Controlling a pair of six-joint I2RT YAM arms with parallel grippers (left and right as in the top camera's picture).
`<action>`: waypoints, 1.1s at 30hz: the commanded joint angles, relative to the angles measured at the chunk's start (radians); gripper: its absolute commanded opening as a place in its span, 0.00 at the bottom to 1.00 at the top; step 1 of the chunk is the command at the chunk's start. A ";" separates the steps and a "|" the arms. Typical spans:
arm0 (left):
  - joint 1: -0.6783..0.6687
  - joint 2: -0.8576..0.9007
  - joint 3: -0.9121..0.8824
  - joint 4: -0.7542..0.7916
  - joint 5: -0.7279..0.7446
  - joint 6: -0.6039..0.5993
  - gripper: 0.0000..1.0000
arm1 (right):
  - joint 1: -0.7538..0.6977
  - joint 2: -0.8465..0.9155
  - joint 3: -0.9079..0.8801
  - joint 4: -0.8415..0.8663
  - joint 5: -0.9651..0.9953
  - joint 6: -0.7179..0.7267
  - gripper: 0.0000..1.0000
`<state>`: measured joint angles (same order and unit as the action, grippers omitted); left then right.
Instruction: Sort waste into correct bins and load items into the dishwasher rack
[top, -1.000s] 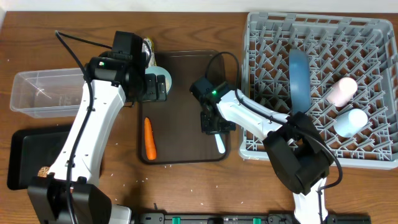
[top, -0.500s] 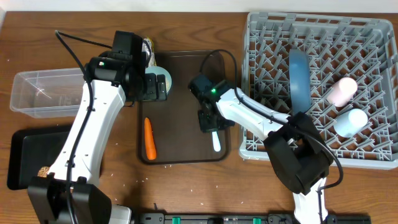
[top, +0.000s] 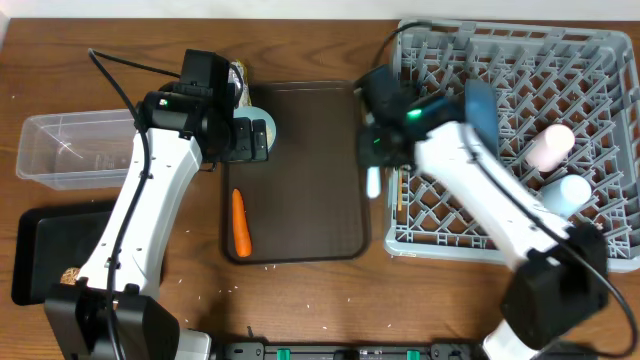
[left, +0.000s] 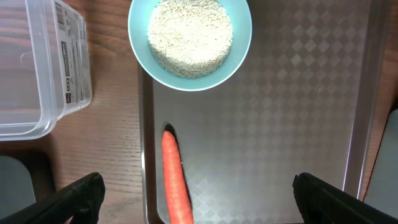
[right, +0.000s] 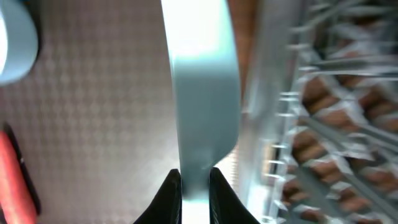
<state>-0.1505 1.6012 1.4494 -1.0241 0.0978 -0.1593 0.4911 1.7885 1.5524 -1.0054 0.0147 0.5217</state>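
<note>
Right pincer (right: 194, 183) clamps the pale knife (right: 202, 93) beside the dishwasher rack (top: 600, 60); blue plate (top: 482, 120), pink cup (top: 551, 146) loaded; carrot (top: 240, 222), rice bowl (left: 189, 40) unsorted.

two cups (top: 551, 146) (top: 565, 193), one plate (top: 481, 125), one knife (top: 373, 182), one carrot (top: 239, 222), one rack (top: 600, 60)

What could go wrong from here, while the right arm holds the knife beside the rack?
1. The right gripper pinches the pale knife only at one end; it may twist or slip out.
2. The knife hangs close to the dishwasher rack wall; it could knock it, or later fall through the open lattice.
3. The bowl below the open left gripper is full of rice, which may spill when lifted.
</note>
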 joint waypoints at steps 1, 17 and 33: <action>0.006 0.005 -0.003 -0.002 -0.013 0.009 0.98 | -0.049 -0.014 0.011 -0.024 0.014 -0.010 0.10; 0.006 0.005 -0.003 0.005 -0.012 0.009 0.98 | -0.011 0.000 0.003 0.029 -0.037 -0.138 0.23; 0.006 0.005 -0.004 0.005 -0.012 0.009 0.98 | -0.034 0.179 0.003 -0.006 0.098 -0.066 0.23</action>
<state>-0.1505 1.6012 1.4494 -1.0172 0.0978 -0.1593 0.4988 1.9755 1.5543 -1.0039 0.0547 0.4374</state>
